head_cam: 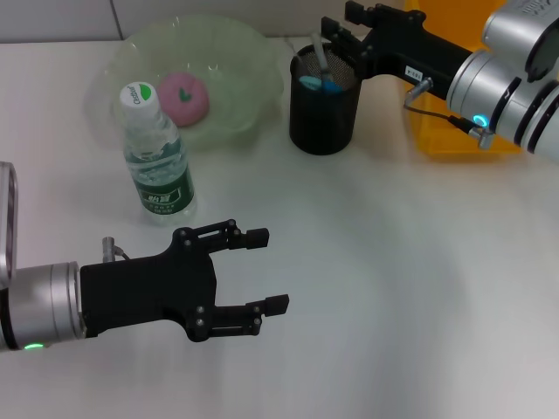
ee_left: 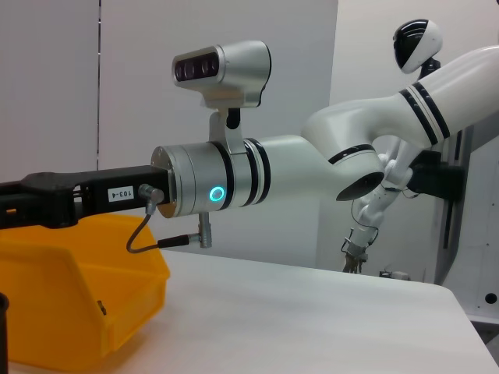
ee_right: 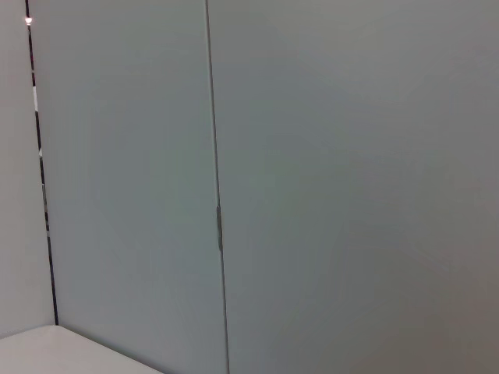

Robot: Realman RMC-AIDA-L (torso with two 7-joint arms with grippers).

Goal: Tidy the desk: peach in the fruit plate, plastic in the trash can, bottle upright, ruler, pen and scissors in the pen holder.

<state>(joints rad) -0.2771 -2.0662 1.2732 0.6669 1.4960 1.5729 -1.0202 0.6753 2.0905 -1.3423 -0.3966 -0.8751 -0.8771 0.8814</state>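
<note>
A black mesh pen holder (head_cam: 324, 109) stands at the back centre, with blue scissor handles (head_cam: 311, 81) and a grey stick-like item (head_cam: 320, 52) inside. My right gripper (head_cam: 335, 36) hovers just above its rim, jaws slightly apart and holding nothing. A pink peach (head_cam: 183, 98) lies in the pale green fruit plate (head_cam: 240, 61). A clear water bottle (head_cam: 159, 157) with a white cap stands upright in front of the plate. My left gripper (head_cam: 267, 271) is open and empty, low over the table at front left. The bottle is plastic.
A yellow bin (head_cam: 454, 131) stands at the back right, partly behind my right arm; it also shows in the left wrist view (ee_left: 78, 288). The right wrist view shows only a grey wall (ee_right: 312, 187) and a corner of the white table.
</note>
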